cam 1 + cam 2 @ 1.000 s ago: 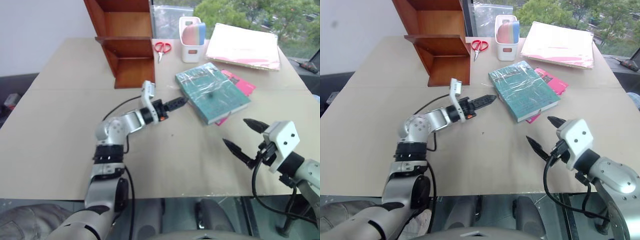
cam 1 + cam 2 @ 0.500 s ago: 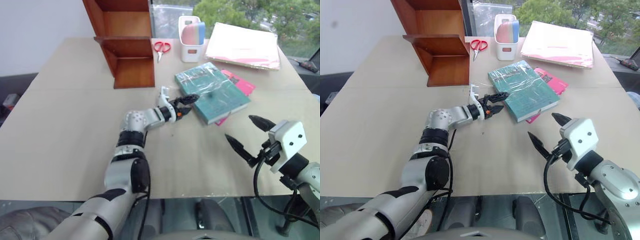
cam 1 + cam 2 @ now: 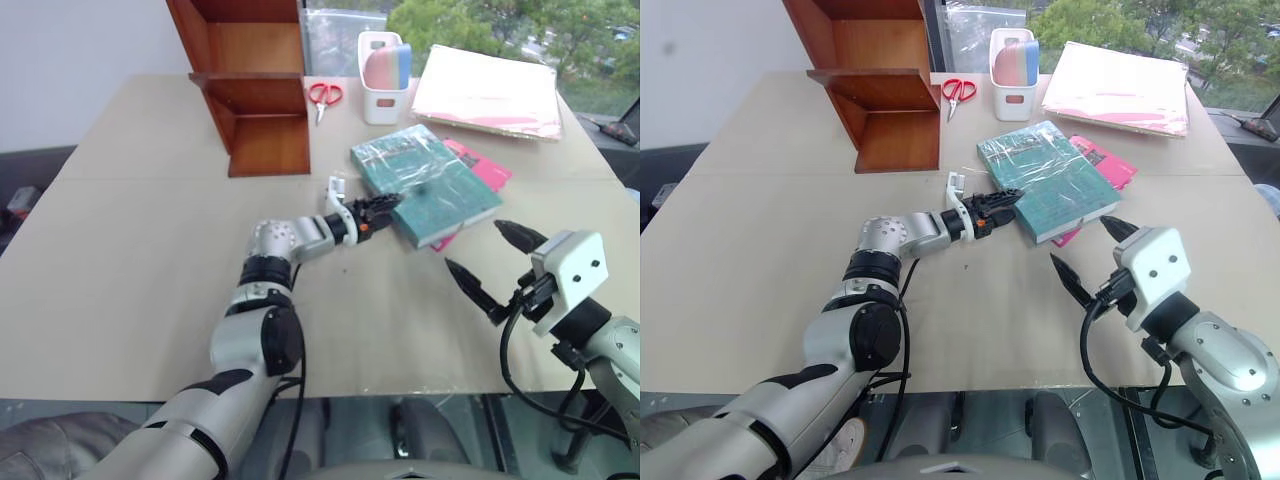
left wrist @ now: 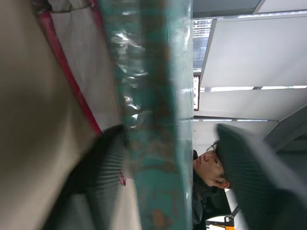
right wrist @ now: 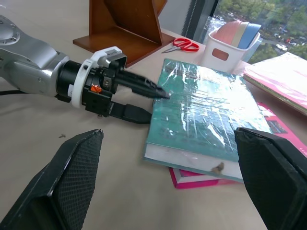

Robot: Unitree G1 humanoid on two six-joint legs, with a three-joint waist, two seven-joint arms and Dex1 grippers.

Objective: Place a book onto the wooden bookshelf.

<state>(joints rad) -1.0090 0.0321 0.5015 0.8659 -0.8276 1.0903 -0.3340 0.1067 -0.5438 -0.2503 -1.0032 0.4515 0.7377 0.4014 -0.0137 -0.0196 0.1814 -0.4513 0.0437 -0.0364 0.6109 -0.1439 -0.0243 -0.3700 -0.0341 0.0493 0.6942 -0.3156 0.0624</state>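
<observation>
While the left gripper [image 5: 152,103] straddles the near edge of the teal-green book [image 3: 425,183], one finger above, one below, it isn't visibly clamped yet. The book lies atop a pink book [image 3: 481,165], beside the wooden bookshelf [image 3: 255,85]. Right gripper [image 3: 486,262] hangs spread and empty. Slick wrap could slide free from such a shallow bite.

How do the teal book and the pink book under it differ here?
The book is teal, plastic-wrapped and thicker; the pink book is thinner. The book lies on top, the left gripper's fingers straddling its edge; the pink book lies beneath, partly covered. Both lie flat on the table.
</observation>
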